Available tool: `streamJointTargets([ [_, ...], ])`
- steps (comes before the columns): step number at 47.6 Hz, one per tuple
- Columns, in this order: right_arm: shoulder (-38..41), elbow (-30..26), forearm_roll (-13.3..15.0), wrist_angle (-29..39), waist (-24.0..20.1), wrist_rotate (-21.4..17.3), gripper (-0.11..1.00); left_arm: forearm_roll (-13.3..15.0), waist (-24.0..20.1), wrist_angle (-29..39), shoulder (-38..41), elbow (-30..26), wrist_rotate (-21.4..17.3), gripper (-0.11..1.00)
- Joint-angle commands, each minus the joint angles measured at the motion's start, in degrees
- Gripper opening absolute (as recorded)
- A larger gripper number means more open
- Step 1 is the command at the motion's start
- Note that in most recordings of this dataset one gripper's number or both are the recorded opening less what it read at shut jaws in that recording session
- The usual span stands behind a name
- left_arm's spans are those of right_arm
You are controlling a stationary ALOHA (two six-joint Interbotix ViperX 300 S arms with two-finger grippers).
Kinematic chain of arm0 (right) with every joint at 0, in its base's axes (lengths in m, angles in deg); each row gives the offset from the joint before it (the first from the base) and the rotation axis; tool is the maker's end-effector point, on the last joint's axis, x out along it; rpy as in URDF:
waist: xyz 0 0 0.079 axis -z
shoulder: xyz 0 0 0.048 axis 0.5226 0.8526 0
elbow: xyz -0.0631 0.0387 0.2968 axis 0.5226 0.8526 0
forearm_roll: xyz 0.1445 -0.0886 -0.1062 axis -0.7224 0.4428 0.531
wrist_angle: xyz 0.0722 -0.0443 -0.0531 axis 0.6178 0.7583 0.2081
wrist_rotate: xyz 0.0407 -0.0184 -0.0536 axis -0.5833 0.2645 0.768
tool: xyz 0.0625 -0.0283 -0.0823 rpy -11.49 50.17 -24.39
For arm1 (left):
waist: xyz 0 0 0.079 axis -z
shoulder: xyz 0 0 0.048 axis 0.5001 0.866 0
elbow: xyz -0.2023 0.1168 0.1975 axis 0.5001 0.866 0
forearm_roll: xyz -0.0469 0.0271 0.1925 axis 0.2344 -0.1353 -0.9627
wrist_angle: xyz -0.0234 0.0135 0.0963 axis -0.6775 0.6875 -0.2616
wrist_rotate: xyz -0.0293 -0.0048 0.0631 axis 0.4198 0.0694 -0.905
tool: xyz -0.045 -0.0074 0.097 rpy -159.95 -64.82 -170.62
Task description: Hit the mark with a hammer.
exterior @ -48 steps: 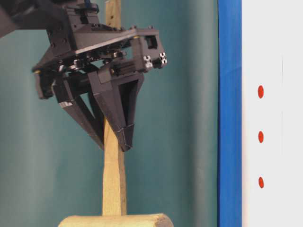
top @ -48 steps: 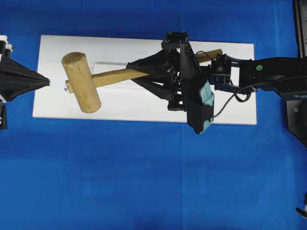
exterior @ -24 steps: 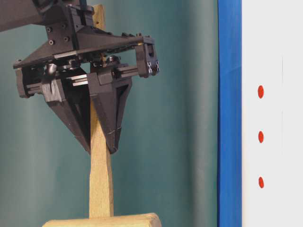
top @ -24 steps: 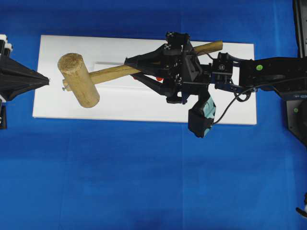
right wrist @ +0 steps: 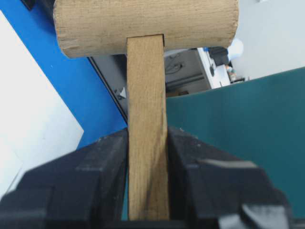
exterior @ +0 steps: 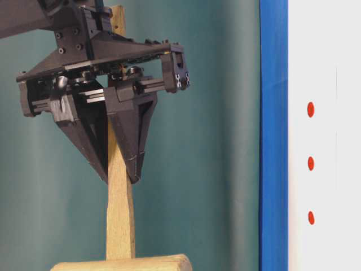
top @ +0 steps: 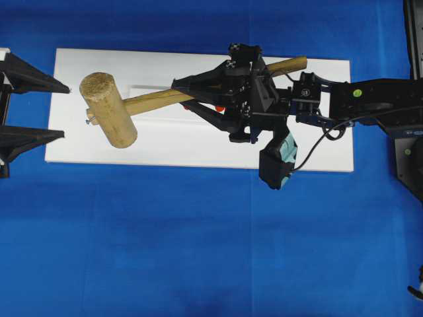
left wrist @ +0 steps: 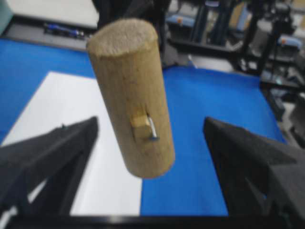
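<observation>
Hammer (top: 132, 105) aloft over the white board (top: 198, 148), its handle clamped in my right pincer (top: 188, 98); my left pincer (top: 49, 110) stands wide, just beside the head. 2 red marks peek out beneath my right pincer. Good practice: keep the grip firm and line the head up over the mark before swinging.

The left tool (top: 30, 109) is spread wide; the right tool (top: 182, 98) is clamped.
</observation>
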Motion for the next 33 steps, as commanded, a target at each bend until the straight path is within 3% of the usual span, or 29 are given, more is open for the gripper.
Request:
streamJointTargets([
  [1,-1.6,-1.3,-0.2,-0.9,0.1,-0.1,0.09,0.1,0.0,-1.5,1.5,-1.0,0.2,0.94],
  [16,-1.6,-1.4,-0.2,-0.9,0.1,0.0,0.09,0.1,-0.9,-9.4,13.2,-5.6,0.1,0.94],
  [33,-1.6,-1.5,-0.2,0.4,0.3,0.0,0.09,0.1,-1.4,-13.0,26.1,-11.9,1.9,0.94],
])
